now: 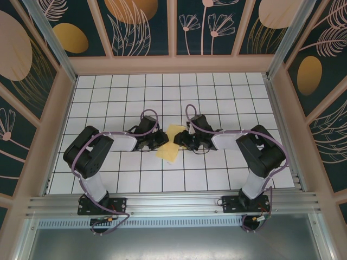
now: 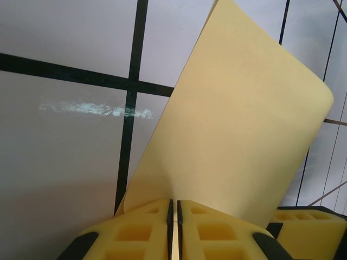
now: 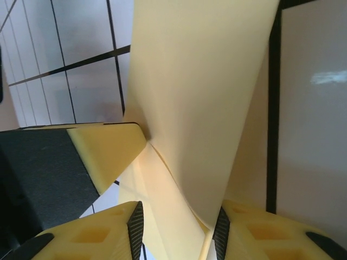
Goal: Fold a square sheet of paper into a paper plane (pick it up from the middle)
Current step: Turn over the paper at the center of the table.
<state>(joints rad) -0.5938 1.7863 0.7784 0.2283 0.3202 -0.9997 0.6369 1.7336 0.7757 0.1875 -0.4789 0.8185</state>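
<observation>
The pale-yellow square sheet of paper (image 1: 169,153) is folded and resting on the table between both arms at the middle of the grid. My left gripper (image 1: 161,142) is shut on its left edge; in the left wrist view the pads (image 2: 174,203) pinch a thin fold and the sheet (image 2: 233,119) fans up and to the right. My right gripper (image 1: 180,140) faces it from the right. In the right wrist view its jaws (image 3: 176,219) stand apart around a curled fold of the sheet (image 3: 200,97), with the right pad (image 3: 221,230) at the paper's edge.
White tiled table (image 1: 108,103) with dark grid lines, walled by patterned panels on three sides. A left finger (image 3: 108,149) sits close to my right jaws. A white scuff mark (image 2: 97,109) lies on the tile under the left wrist.
</observation>
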